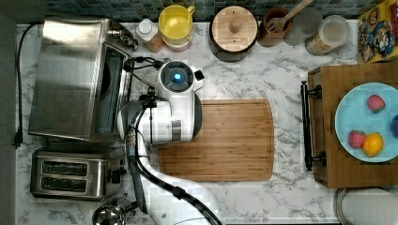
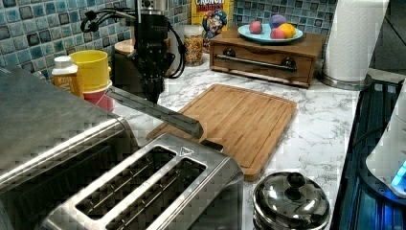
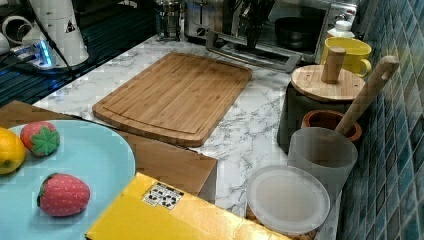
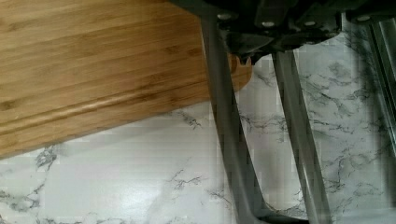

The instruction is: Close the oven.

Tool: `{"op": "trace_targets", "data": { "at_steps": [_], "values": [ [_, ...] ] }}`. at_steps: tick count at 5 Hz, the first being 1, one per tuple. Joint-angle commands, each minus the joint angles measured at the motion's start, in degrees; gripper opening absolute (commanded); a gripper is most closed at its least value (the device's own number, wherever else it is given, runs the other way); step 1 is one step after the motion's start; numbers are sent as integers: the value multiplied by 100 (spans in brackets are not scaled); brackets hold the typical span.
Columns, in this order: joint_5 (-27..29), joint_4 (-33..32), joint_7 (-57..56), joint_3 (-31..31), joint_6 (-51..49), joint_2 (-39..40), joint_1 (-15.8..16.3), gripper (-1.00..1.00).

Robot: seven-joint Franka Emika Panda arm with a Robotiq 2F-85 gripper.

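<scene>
1 oven (image 1: 70, 79), door open | 1 claw (image 2: 152, 93) | 1 toaster (image 1: 70, 172)

Brushed-steel oven (image 1: 65, 77), tan wooden cutting board (image 1: 230, 138), white grey-veined marble counter (image 1: 281, 79).
</scene>
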Motion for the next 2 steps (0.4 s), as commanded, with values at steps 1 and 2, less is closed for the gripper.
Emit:
{"op": "trace_targets", "data": {
  "at_steps": [1,2],
  "values": [
    [677,711,270,1067,620,-1225,937,-100],
    [-142,1096,746,1223,318,-951,1065,-100]
  ]
}}
